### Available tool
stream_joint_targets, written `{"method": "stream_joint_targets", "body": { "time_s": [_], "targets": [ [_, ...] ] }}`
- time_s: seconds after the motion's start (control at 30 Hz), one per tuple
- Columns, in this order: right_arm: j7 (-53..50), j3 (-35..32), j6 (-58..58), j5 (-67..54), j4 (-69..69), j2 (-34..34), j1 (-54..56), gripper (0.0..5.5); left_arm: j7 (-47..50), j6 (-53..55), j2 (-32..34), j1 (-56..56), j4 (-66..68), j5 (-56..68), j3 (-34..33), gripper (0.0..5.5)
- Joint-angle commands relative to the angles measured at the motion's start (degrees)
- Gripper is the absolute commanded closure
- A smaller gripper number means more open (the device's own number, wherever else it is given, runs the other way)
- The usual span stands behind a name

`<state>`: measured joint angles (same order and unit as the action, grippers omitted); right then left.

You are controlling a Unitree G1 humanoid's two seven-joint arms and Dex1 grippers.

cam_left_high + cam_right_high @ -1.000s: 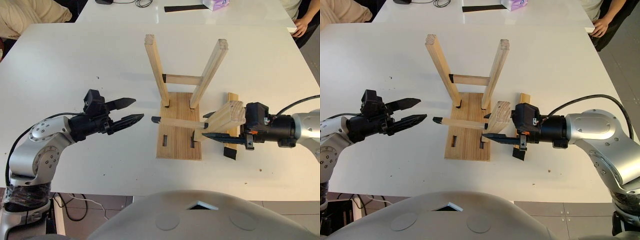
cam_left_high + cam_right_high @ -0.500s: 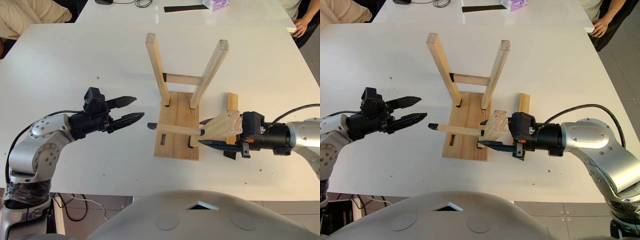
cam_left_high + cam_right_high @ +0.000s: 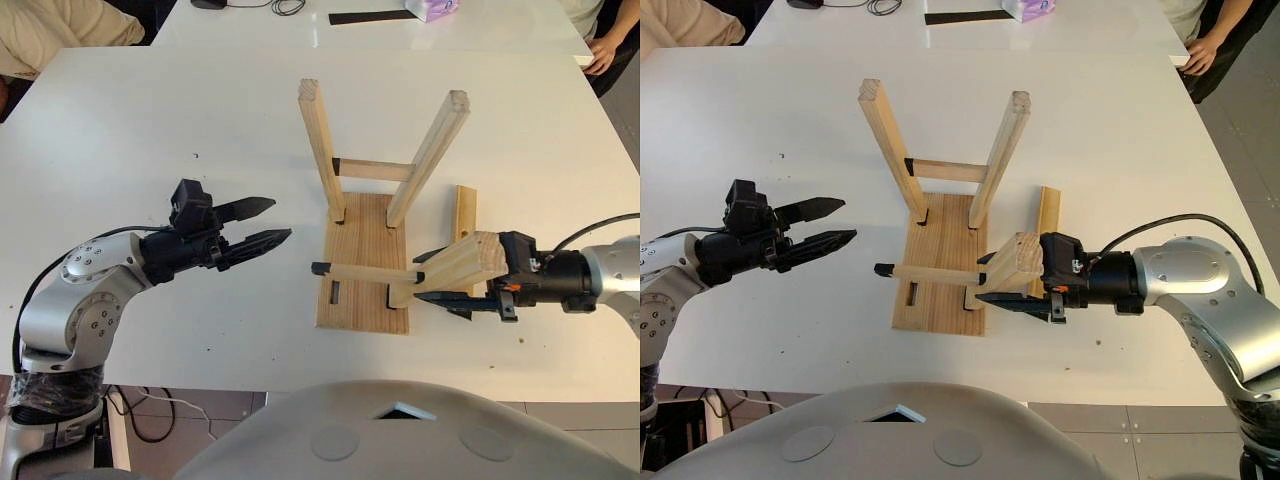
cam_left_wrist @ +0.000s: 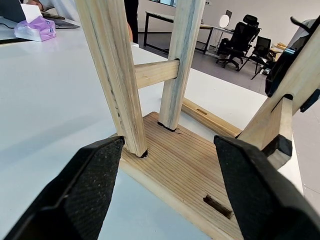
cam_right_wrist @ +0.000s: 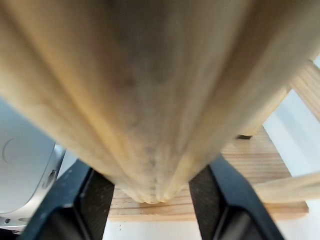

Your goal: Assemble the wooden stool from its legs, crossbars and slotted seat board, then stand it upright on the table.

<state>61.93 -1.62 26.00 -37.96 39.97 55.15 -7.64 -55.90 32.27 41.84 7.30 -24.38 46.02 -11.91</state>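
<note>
Fitting the third leg (image 3: 468, 260): my right hand (image 3: 443, 281) clamps it over the seat board (image 3: 365, 228); its end is already in a slot (image 3: 333, 293); left hand (image 3: 266, 221) spread

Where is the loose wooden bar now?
In the eye views, the bar lies flat on the table, right of the seat board, beyond the right hand.

The seat board (image 3: 365, 240) and legs (image 3: 322, 150) are made of pale, unvarnished wood, matt, with the grain plainly shown. The bench (image 3: 150, 130) is finished in smooth white with a faint sheen, and the fingers (image 4: 85, 200) are moulded in black, finely textured matt plastic.
</note>
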Motion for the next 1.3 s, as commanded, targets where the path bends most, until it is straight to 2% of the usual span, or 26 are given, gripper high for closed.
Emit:
{"method": "stream_joint_targets", "body": {
  "time_s": [0.03, 0.3, 0.57, 0.83, 1.3],
  "targets": [
    [0.3, 7.5, 0.1, 6.6, -1.8, 0.1, 0.3, 3.49, 0.7, 0.5, -0.3, -1.3, -0.2, 0.1, 0.3, 2.17],
    [2.1, 18.0, -3.7, 16.0, -5.6, 3.7, 0.0, 3.49, 0.0, 1.3, 0.0, -3.8, 1.0, 0.0, 1.0, 2.17],
    [4.2, 18.8, 1.9, 11.5, -14.2, 4.0, 10.1, 3.49, 0.7, 0.8, -0.8, -4.1, 1.6, -0.7, 1.3, 2.17],
    [3.5, 21.4, 2.4, 14.0, -27.0, 2.6, 19.1, 3.49, 0.8, 0.2, -1.6, -4.7, 2.2, -1.3, 1.5, 2.17],
    [1.5, 26.9, -0.4, 17.6, -40.7, -1.0, 22.3, 3.49, 0.1, 0.4, -2.4, -7.2, 3.8, -2.1, 2.8, 2.17]
  ]
}}
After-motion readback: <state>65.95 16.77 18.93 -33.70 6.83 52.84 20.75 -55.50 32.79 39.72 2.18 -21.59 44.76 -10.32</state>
